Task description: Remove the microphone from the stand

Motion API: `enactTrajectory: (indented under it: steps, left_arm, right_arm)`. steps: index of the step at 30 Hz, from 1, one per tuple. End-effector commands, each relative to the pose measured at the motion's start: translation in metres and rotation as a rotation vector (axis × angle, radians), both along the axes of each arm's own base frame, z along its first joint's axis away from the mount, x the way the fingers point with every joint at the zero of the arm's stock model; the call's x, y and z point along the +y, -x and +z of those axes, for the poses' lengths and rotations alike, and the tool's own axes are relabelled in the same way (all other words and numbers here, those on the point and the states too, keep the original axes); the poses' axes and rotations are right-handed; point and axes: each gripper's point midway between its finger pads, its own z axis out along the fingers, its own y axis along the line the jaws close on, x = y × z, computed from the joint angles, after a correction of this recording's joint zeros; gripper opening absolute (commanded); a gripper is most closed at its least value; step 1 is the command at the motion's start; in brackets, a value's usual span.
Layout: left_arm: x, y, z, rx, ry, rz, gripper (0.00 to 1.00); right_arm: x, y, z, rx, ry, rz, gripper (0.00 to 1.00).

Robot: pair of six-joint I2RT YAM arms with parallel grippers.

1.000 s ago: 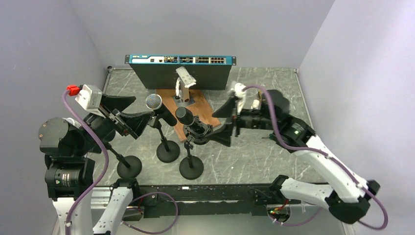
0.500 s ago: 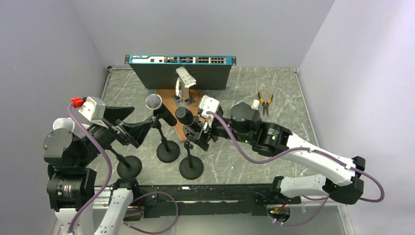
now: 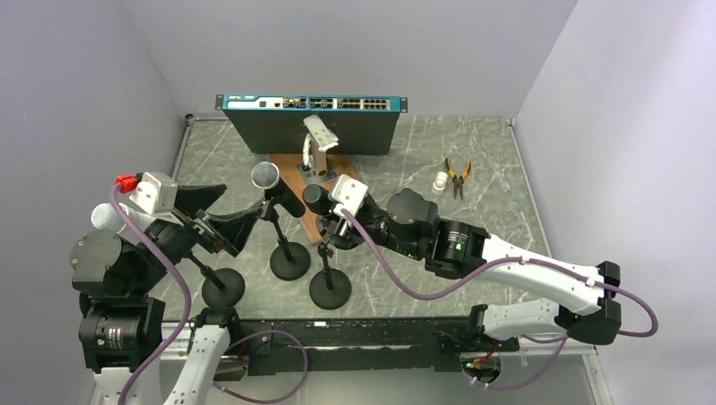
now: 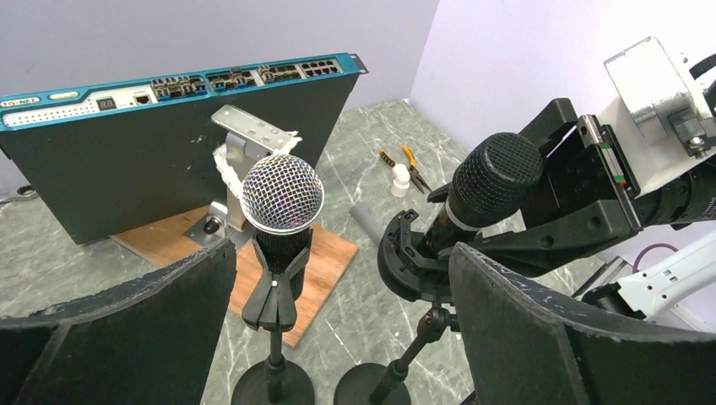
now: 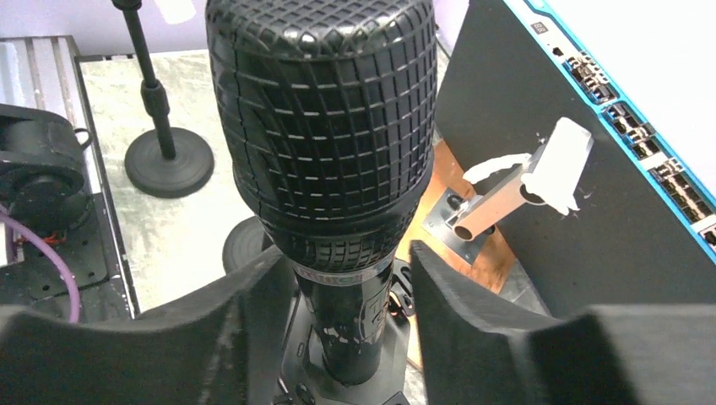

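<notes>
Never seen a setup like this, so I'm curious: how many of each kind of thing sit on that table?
Microphones: 3
Microphone stands: 3
Network switch: 1
Pliers: 1
Small white cap: 1
Wooden board: 1
Metal bracket: 1
Total: 11

1. Setting: robotics lab test cell.
2. Enclosure: plain lilac walls [image 3: 338, 42] on three sides of a marbled table [image 3: 490, 143].
3. Props: rack network switch [image 3: 312, 122], pliers [image 3: 457, 175], microphone stands [image 3: 329, 289].
</notes>
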Motion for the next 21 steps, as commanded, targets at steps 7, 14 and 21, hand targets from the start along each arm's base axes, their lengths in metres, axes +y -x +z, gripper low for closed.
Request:
enactTrajectory:
  steps: [7,14,21]
  left_arm:
    - [0.001,0.002,0.016,-0.064,0.0,0.004,0.99]
    - [0.002,0.0,0.012,-0.038,-0.006,0.01,0.99]
    - [0.001,-0.001,0.01,-0.026,-0.003,0.01,0.99]
  right_arm:
    - [-0.001,0.004,0.054,-0.127,-0.12,0.025,0.31]
    - [-0.001,0.011,0.104,-0.137,-0.193,0.058,0.23]
    - [-0.038,-0.008,0.178,-0.192,-0.369,-0.125,0.15]
